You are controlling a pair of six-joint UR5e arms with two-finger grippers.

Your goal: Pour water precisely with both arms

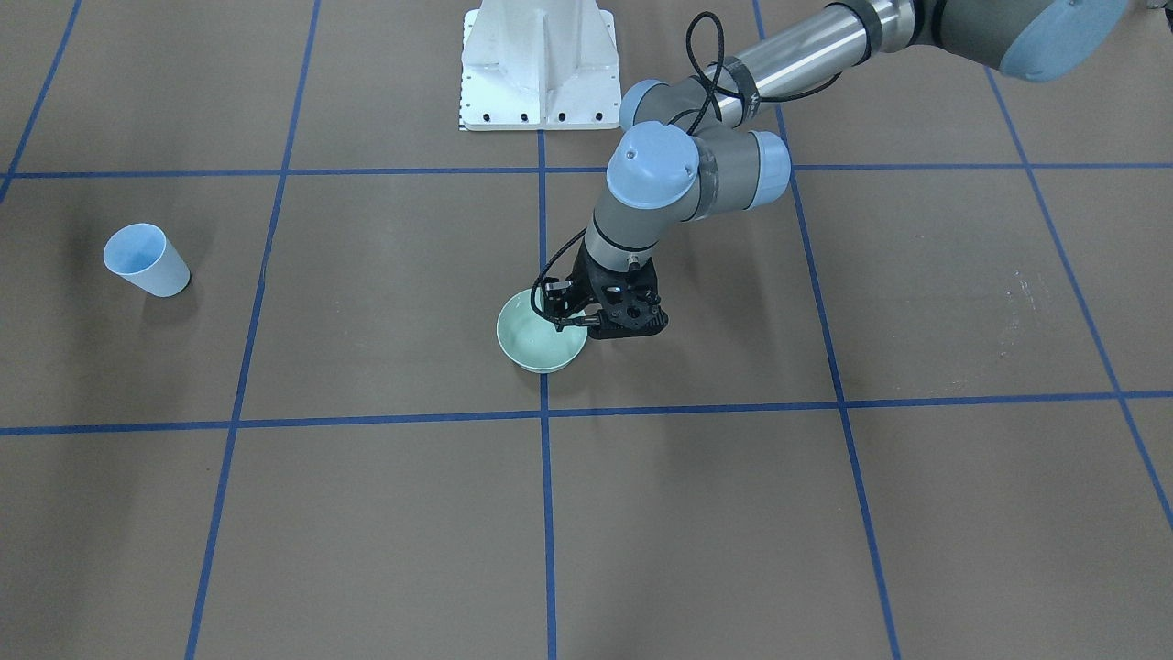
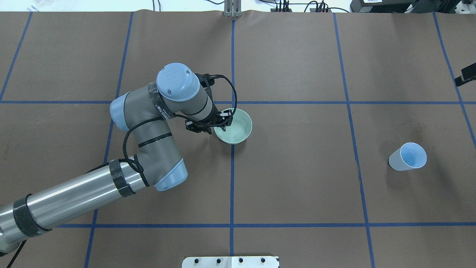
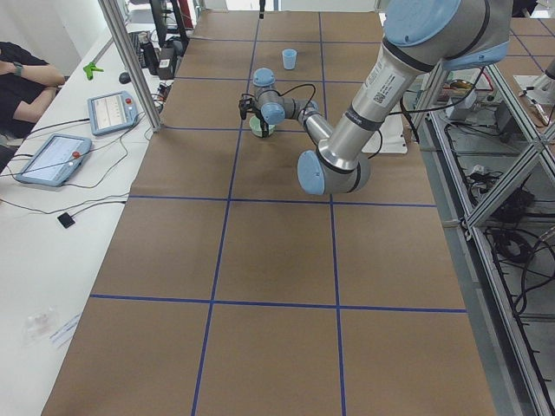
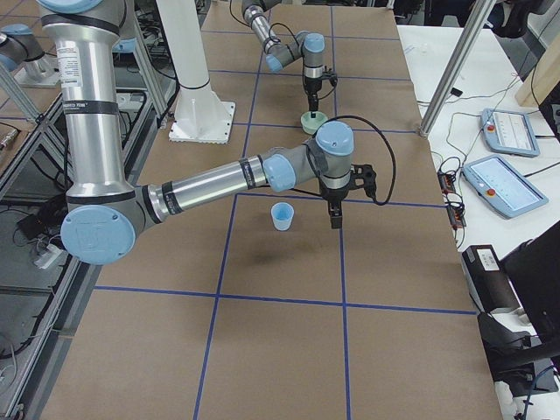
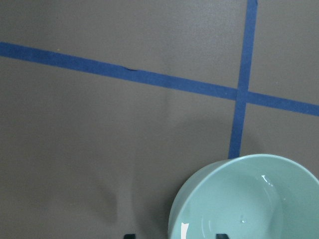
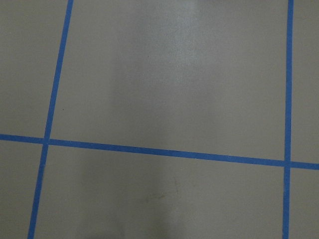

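The step in hand is judged to be securing the bowl [image 2: 238,128] before any pouring. The bowl sits at the middle of the table [image 1: 825,513], on the blue tape line [image 1: 547,513] that runs from the robot's edge to the operators' edge. The left gripper [image 5: 174,236] is spread apart over the bowl's rim on the side toward the table's left end. One fingertip [image 5: 128,236] is outside the wall, the other is inside, and neither touches it. To do this well, the jaws should close squarely on the rim, low enough for a firm bite, so that the bowl is neither tipped nor dragged. The cup [image 2: 409,156] stands upright near the table's right end, well apart from the bowl. The right gripper [image 4: 335,214] hangs high above the table, well away from the cup, on the operators' side. Whether it is spread or closed cannot be told, since its wrist view shows only bare table. It should take the cup at mid-wall without crushing it. Whether the cup holds water cannot be seen. A strip of lettering [image 2: 160,108] on the left arm is too small to read, and the bowl and cup carry no visible marking.
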